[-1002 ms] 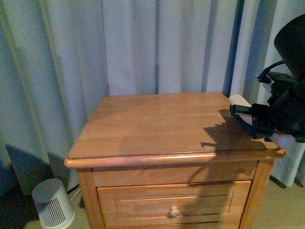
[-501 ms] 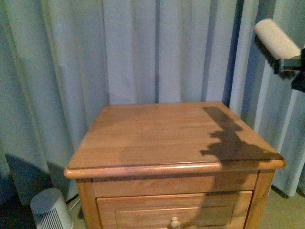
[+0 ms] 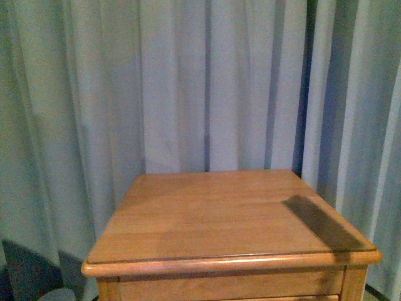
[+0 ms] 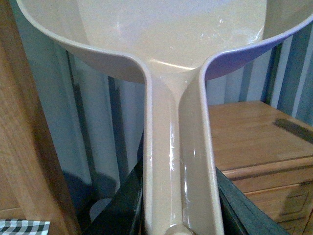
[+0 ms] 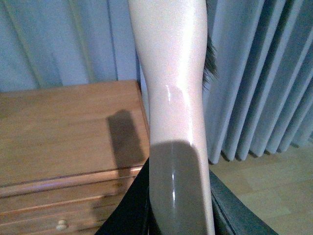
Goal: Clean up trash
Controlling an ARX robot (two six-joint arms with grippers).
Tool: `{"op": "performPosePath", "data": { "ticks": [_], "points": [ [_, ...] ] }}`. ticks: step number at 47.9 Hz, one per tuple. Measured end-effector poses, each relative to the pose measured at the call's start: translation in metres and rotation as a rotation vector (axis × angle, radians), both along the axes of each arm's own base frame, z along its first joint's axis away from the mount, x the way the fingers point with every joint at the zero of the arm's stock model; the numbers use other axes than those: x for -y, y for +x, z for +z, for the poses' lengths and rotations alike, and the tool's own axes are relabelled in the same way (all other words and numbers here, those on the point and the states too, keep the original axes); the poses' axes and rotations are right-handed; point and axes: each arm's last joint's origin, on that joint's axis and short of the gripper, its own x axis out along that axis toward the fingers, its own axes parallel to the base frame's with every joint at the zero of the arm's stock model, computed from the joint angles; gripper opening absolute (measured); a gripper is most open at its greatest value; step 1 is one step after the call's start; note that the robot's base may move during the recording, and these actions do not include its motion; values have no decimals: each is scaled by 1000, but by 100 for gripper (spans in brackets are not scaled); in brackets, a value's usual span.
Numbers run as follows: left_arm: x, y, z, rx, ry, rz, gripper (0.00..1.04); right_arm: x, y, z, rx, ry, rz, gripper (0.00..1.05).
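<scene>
No trash shows in any view. In the left wrist view my left gripper (image 4: 178,215) is shut on the handle of the pale beige dustpan (image 4: 161,34), whose pan looks empty where it shows. In the right wrist view my right gripper (image 5: 178,205) is shut on the beige handle of the brush (image 5: 173,98), with dark bristles (image 5: 210,58) behind it. Neither arm appears in the front view; only a shadow lies on the right of the wooden cabinet top (image 3: 213,213).
The wooden cabinet (image 5: 58,132) has a drawer with a small knob (image 5: 61,224). Blue-grey curtains (image 3: 188,81) hang behind it. A wooden panel (image 4: 24,147) stands close to the left gripper. Pale floor (image 5: 274,196) lies beside the cabinet.
The right arm with the brush rose and left the front view. The front camera's view has tilted upward, so the drawer and the small fan barely show now.
</scene>
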Motion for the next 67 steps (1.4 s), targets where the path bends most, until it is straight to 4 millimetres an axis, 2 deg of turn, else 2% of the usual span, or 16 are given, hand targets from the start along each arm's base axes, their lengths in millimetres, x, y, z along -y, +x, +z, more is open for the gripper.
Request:
{"op": "performPosePath", "data": {
  "ticks": [6,14,31,67],
  "points": [
    [0,0,0,0,-1,0,27,9,-27,-5,56,12,-35,19],
    [0,0,0,0,0,0,27,17,-43,-10,117,27,-40,19],
    [0,0,0,0,0,0,27,33,-39,-26,92,65,-114,19],
    [0,0,-1,-1,-4,12,27,34,-39,-28,75,83,-118,19]
  ]
}}
